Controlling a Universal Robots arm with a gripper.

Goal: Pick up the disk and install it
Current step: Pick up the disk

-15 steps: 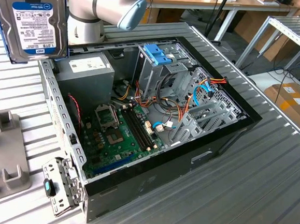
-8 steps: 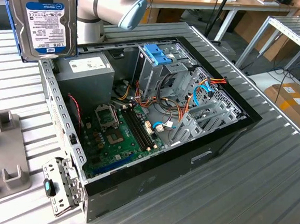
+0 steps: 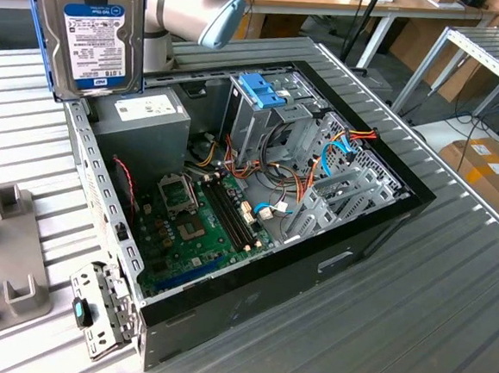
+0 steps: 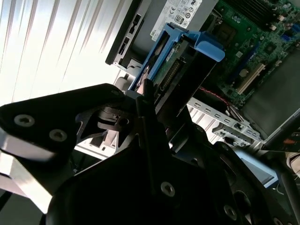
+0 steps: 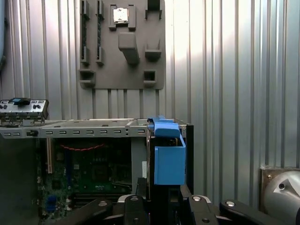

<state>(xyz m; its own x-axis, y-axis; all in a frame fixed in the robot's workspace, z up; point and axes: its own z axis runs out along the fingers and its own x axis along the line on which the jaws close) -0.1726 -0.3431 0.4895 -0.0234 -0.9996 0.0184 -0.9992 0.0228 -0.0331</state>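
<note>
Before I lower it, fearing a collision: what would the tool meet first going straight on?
Probably the grey metal box with a white sticker: the tool, shut on the blue-railed grey metal disk, points down at it, so the disk would touch first. Depth is unclear.

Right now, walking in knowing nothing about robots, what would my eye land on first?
A flat grey metal hard drive with a blue-and-white label and light blue rails hangs at the exterior view's top left, beside the grey robot arm. Mid-picture an open black metal computer case lies on a ribbed metal table, its green circuit board bared.
</note>
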